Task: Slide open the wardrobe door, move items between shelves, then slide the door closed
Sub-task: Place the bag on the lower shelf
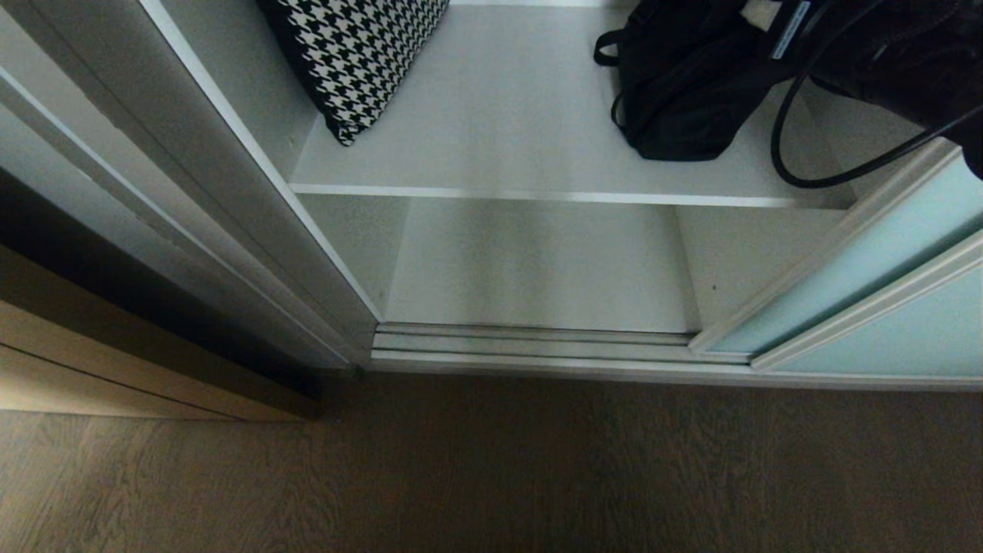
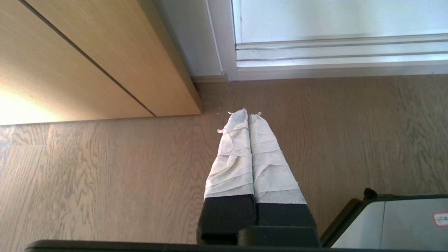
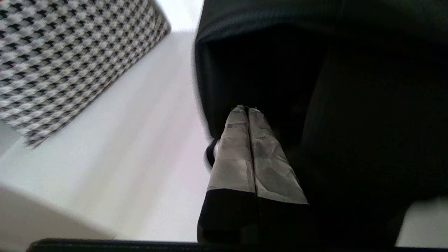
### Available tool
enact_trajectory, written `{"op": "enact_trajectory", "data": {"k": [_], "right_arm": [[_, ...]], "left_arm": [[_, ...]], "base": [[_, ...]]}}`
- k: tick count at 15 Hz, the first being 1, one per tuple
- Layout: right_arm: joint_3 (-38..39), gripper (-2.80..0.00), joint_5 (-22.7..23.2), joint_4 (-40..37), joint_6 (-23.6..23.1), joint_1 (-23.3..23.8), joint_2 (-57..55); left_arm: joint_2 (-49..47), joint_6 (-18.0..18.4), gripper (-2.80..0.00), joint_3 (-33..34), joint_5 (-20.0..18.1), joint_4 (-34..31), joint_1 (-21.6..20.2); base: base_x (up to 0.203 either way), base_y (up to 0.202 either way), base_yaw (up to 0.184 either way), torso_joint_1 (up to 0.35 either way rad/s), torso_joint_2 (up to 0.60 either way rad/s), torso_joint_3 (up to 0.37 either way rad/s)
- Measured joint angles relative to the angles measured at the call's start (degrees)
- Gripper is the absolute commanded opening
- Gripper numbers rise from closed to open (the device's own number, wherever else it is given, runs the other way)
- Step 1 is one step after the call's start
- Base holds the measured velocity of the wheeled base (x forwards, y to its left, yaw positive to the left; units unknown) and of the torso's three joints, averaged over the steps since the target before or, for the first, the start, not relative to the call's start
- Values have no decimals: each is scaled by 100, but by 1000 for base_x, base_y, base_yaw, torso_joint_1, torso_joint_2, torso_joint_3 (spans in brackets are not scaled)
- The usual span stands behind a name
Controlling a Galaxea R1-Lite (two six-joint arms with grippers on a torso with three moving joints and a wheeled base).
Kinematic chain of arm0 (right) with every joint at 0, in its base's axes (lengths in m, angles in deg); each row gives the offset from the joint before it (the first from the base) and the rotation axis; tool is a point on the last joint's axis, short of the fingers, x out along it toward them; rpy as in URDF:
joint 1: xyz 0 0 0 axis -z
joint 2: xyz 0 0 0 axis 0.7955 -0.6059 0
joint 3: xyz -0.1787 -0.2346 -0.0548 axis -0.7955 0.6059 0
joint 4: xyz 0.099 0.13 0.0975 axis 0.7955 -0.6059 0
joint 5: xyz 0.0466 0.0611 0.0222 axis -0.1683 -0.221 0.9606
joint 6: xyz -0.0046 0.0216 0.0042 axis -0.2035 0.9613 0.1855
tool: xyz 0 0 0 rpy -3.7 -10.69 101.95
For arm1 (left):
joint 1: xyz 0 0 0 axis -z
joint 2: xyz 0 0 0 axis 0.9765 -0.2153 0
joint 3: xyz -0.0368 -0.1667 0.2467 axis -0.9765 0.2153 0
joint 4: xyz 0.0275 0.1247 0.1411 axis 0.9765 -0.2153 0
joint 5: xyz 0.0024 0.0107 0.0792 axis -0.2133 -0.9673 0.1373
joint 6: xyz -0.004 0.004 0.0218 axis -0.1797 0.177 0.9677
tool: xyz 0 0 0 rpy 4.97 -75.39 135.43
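Note:
The sliding wardrobe door, pale aqua glass in a silver frame, stands slid to the right, and the shelves are exposed. A black fabric bag rests on the upper shelf at its right end. The lower shelf is bare. My right arm reaches in from the top right. In the right wrist view my right gripper is shut, its taped fingertips up against the dark bag; nothing shows between them. My left gripper hangs shut over the wood floor, holding nothing.
A black-and-white houndstooth cushion leans at the left of the upper shelf. The silver door track runs along the wardrobe's foot. A light wood cabinet front stands to the left. A black cable loops from my right arm.

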Motion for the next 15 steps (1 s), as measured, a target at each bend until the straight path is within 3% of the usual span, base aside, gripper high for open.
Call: {"op": "enact_trajectory", "data": {"k": [6, 15], "right_arm": [[-804, -280, -39, 202, -279, 58, -809], [-756, -280, -191, 173, -254, 119, -1022]], "left_arm": [[0, -5, -280, 0, 0, 2, 0], [0, -2, -280, 0, 0, 3, 0]], "base": [[0, 0, 0, 0, 0, 0], [0, 0, 0, 0, 0, 0]]}}
